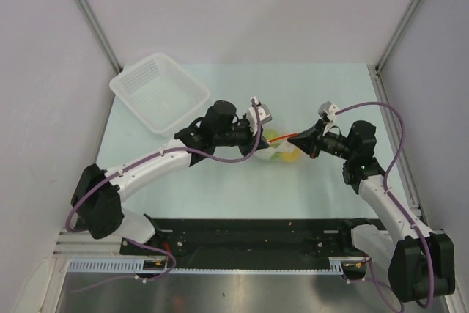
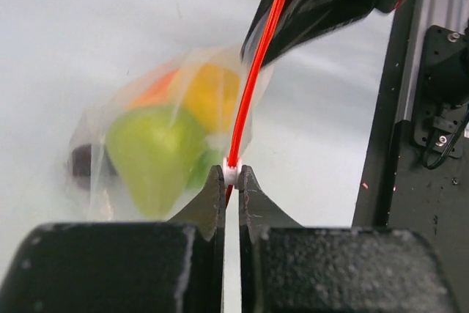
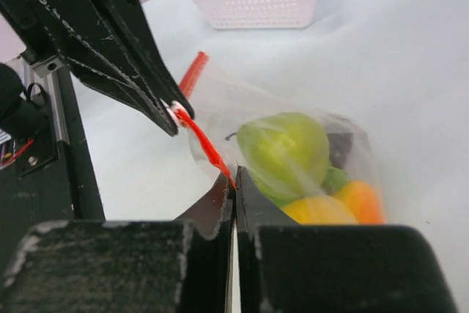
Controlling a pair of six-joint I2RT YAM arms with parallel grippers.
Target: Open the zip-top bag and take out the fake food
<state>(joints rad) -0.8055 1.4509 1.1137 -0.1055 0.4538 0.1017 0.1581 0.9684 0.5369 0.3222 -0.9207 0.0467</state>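
Where the pale green worktop (image 1: pixel 220 188) reaches its far left corner, a white slotted basket (image 1: pixel 157 91) is seen, set right beside the left arm. To its right, the left gripper (image 1: pixel 265 135) is brought to the middle of the worktop. In its wrist view its fingers (image 2: pixel 212 196) are pressed together on a small white slider (image 2: pixel 231 174) at one end of the red zip strip (image 2: pixel 253 71).

Between the two grippers the zip-top bag (image 1: pixel 282 150) is held, and the strip is stretched almost straight from one gripper to the other. Through the clear, crinkled plastic the fake food is made out:
- a green pear (image 2: pixel 154 155)
- a yellow-orange round fruit (image 2: pixel 212 97) behind it
- an orange piece (image 3: pixel 360 201)
- a small dark round piece (image 2: pixel 84 160)

All of it is bunched in the sagging part of the bag below the strip. Whether the bottom of the bag touches the worktop cannot be told.

Furthest right, the right gripper (image 1: pixel 294 139) is pointed toward the left one. Its fingers (image 3: pixel 220 199) are closed tight on the other end of the zip strip, just beside the pear.
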